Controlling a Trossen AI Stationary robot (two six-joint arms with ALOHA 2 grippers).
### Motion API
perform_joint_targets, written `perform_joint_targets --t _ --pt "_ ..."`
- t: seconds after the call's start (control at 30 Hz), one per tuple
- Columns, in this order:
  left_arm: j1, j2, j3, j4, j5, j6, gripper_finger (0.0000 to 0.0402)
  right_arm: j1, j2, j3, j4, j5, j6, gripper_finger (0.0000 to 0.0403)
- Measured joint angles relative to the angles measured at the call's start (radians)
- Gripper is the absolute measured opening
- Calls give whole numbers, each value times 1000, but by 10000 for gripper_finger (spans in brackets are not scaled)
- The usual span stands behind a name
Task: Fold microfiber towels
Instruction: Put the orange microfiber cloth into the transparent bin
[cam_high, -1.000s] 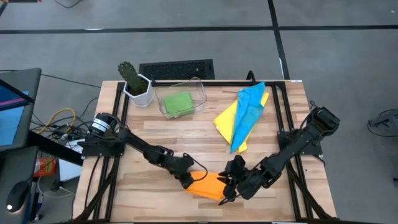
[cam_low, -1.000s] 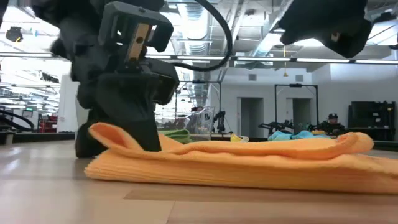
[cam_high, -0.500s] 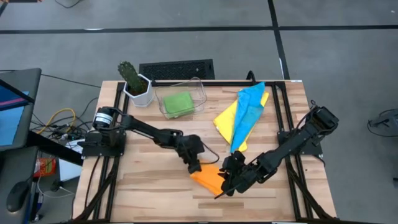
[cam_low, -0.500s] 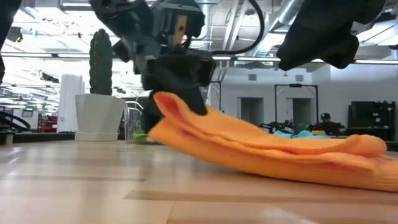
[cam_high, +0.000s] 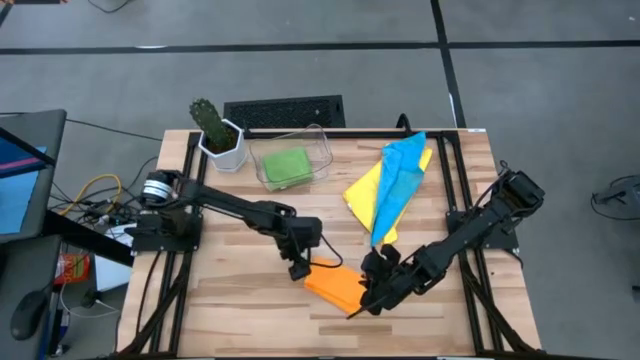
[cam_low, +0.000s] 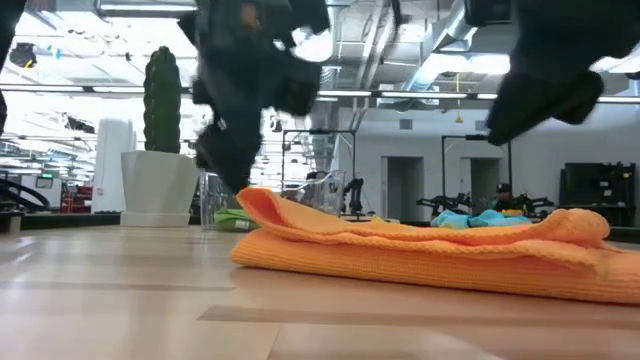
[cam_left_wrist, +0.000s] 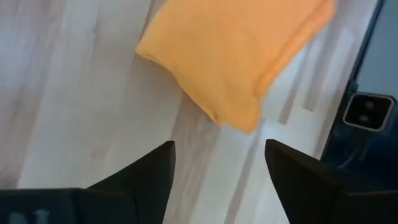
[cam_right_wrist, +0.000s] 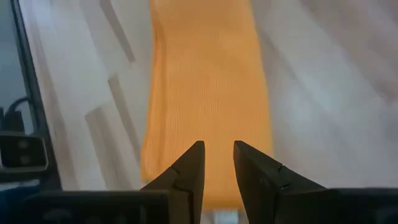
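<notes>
Left gripper (cam_left_wrist: 217, 163) open, clear of folded orange towel (cam_high: 337, 282); right gripper (cam_right_wrist: 217, 163) narrowly parted, empty above it; next: likely stow it.

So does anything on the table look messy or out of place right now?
Yes, mildly: the light blue towel lies crumpled across the yellow towel, both unfolded. The orange towel is folded but sits askew to the table edge. Nothing looks spilled or damaged.

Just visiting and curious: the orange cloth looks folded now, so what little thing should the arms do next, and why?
Probably the left claw should go back down to the orange towel. Its fingers stand open with nothing between them, and the orange towel lies folded flat on the table. The right claw hovers at the towel's other end, its fingers a narrow gap apart. The light blue towel and yellow towel still lie unfolded.
</notes>
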Motion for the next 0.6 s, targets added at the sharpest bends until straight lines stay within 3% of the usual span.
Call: perform_joint_targets --t 0.13,0.3,0.47,0.6 --pt "-60 -109 -6 -16 -113 -75 234 32 1 -35 16 -13 95 111" --pt "-242 -183 -15 44 -400 -265 218 64 1 -45 17 -4 178 111" --pt "-374 -96 -52 177 -580 -437 178 71 1 -45 12 -1 213 111" --pt "-375 5 -52 346 -608 -438 119 66 1 -45 16 21 215 111"
